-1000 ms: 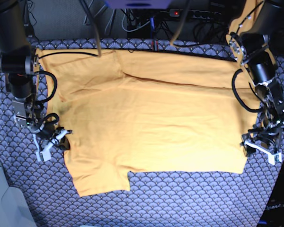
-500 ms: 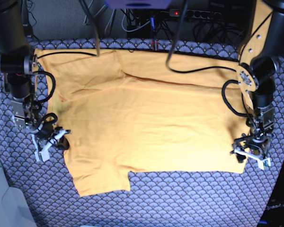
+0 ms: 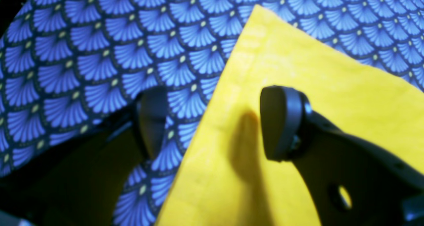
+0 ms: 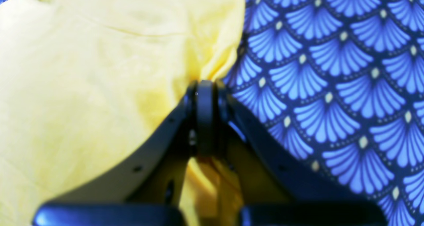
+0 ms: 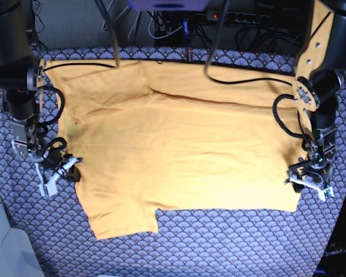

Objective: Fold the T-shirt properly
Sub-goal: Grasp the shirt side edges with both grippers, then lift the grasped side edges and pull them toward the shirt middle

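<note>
Place: robot lab or test bench.
Work surface: table under a fan-patterned cloth, purple-grey, covering the whole top.
Equipment: two black robot arms, one at each side of the table, with loose black cables looping from them.
Background: power strip with a lit red switch along the far edge; tangle of wires behind it.
Overhead: part of a blue mount at top centre.

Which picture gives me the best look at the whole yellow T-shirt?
The base view: the T-shirt lies spread almost entirely in frame on the patterned cloth. The left wrist view shows only one corner, the right wrist view only a bunched edge pinched in the right claw.
</note>
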{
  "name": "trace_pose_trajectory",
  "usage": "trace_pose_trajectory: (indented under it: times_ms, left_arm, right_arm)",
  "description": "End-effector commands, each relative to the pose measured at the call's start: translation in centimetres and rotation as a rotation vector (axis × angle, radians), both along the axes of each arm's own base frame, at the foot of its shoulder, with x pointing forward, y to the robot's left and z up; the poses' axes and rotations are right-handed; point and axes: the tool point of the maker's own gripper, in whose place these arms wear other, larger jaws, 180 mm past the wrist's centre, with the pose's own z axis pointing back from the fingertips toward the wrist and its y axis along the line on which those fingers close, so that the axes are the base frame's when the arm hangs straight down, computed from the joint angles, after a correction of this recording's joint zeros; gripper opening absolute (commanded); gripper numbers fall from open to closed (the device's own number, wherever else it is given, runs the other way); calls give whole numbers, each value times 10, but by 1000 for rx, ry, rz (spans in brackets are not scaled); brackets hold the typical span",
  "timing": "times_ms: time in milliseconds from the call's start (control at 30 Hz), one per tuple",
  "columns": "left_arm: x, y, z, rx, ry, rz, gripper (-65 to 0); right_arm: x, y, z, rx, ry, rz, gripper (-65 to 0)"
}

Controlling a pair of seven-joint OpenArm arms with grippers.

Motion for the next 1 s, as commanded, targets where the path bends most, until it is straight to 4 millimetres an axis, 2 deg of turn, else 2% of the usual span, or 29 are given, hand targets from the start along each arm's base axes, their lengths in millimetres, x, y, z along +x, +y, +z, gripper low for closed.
trace_pose_trajectory:
  times_ms: [0,133,233,467,600,633,700,800,867,967]
  left_arm:
    - [17,6,27,15,-77,10,-220]
    - [16,5,25,13,-73,10,-220]
    - [10,-2,10,-13,-39,5,-220]
    - [2,-13,-8,-40,-49,11,-220]
    - [1,-15,-11,-48,-40,5,-230]
    - [1,-16,-11,-49,-39,3,-251]
    - [2,-17,-10,-50,-41,2,-338]
    - [1,-16,-11,-49,-38,6,-543]
    - [1,-16,-11,-49,-35,8,-650]
    - [-3,-18,-19,-68,27,-1,-650]
  right_arm:
    - [14,-7,20,-3,-52,-2,-650]
    - [13,-12,21,-10,-52,-7,-650]
    - [12,-14,20,-12,-51,-9,-650]
    - [12,-17,21,-16,-51,-12,-650]
    - [12,-21,22,-21,-51,-15,-650]
    - [12,-21,22,-21,-51,-15,-650]
    - [11,-22,22,-22,-51,-16,-650]
    - [11,-22,22,-24,-51,-17,-650]
    - [11,-22,22,-22,-51,-15,-650]
    - [11,-22,22,-23,-52,-13,-650]
